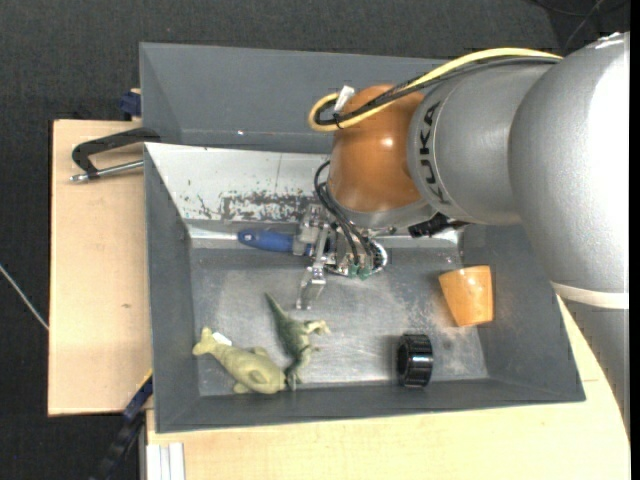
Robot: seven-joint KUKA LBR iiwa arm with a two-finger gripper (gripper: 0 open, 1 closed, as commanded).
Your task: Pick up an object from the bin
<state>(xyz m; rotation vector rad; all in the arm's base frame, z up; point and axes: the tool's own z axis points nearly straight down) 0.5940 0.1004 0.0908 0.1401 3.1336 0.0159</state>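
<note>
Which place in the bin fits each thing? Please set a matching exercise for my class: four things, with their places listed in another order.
Things
1. orange cup
2. black cylinder
3. green dinosaur
4. blue-handled tool

Places
A. front, beside a pale fish toy
B. by the far wall
C. right side
D. front right

Pairs: 1-C, 2-D, 3-A, 4-B

A green toy dinosaur [290, 336] lies low in the view, tail pointing up and left. A pale yellow fish-like toy [245, 365] lies to its left, its head end touching the dinosaur's lower end. A blue-handled tool [265, 239] lies above the dinosaur, apart from it. A black short cylinder [414, 359] lies to the dinosaur's right, and an orange cup [467, 295] on its side lies farther right and higher.
</note>
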